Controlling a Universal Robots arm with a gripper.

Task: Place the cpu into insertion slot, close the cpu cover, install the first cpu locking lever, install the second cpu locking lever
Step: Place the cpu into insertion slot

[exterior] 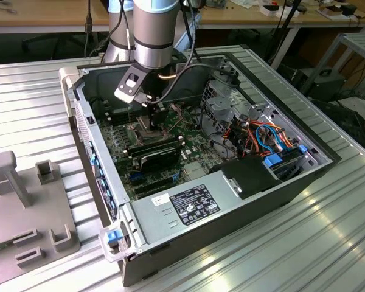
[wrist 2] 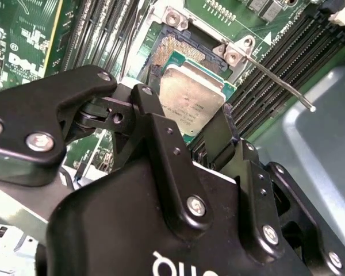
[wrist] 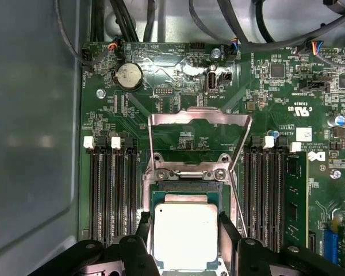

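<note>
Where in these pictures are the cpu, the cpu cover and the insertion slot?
cpu (wrist: 185,236): first wrist view, middle of its silver top.
cpu cover (wrist: 198,118): first wrist view, end bar of the raised frame.
insertion slot (wrist 2: 171,49): second wrist view, bare pin field.

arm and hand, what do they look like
The arm is a silver-grey tube with a pale blue joint ring, a pale box at its wrist and a black cable beside it. The hand is matte black, with jointed fingers, silver screws and white lettering on its body.
</note>
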